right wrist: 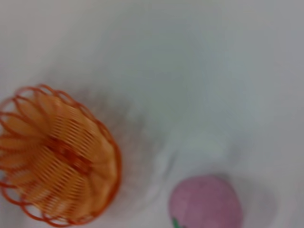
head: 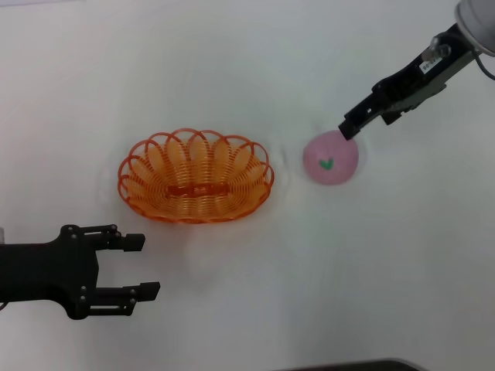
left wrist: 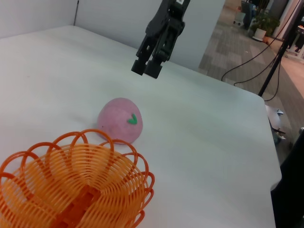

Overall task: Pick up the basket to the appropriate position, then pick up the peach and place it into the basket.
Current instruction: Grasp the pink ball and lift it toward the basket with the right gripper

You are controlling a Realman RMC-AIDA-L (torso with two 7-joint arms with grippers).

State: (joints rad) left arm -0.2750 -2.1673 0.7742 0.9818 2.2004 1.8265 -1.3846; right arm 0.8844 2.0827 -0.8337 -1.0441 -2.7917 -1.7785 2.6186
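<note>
The orange wire basket (head: pixel 195 176) (left wrist: pixel 71 185) (right wrist: pixel 57 161) stands upright on the white table, left of centre, with nothing in it. To its right the pink peach (head: pixel 330 158) (left wrist: pixel 119 119) (right wrist: pixel 205 202) lies on the table, its green leaf mark facing up. My right gripper (head: pixel 349 128) (left wrist: pixel 147 70) hangs just above the far right side of the peach, apart from it, fingers wide apart and holding nothing. My left gripper (head: pixel 150 266) is open near the front left, short of the basket and not touching it.
A white table (head: pixel 255 309) carries both objects. In the left wrist view its right edge (left wrist: pixel 268 142) drops off to a floor with cables and a stand.
</note>
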